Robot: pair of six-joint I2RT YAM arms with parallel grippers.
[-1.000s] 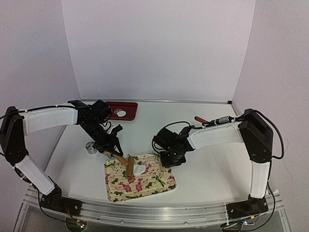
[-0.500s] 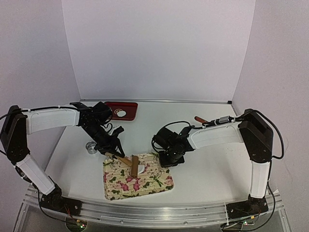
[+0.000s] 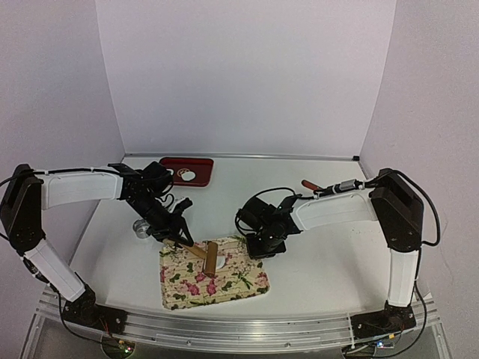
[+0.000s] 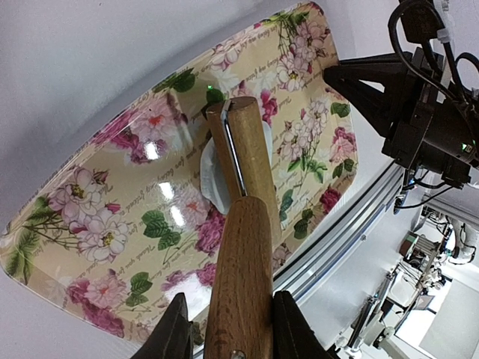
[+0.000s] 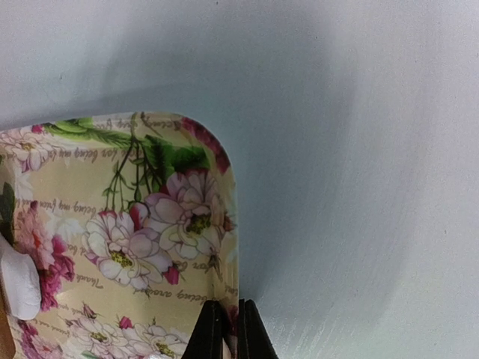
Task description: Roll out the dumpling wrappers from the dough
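A flowered tray (image 3: 187,288) lies near the table's front, with a white lump of dough (image 3: 221,261) on it. My left gripper (image 3: 178,238) is shut on the handle of a wooden rolling pin (image 3: 210,256), whose roller rests across the dough. In the left wrist view the rolling pin (image 4: 243,247) runs out from my left gripper (image 4: 230,336) over the dough (image 4: 212,176). My right gripper (image 5: 225,329) is shut on the rim of the tray (image 5: 150,224) at its right edge. Two small white dumpling wrappers lie on a red tray (image 3: 202,164) at the back.
A metal ring cutter (image 3: 141,226) stands on the table left of the flowered tray, under my left arm. A brown-handled tool (image 3: 310,185) lies at the back right, behind my right arm. White walls close the table at the back and sides.
My right gripper has stayed closed on the tray's rim. My left gripper has pushed the rolling pin rightward and nearer across the dough, and the flowered tray has shifted slightly.
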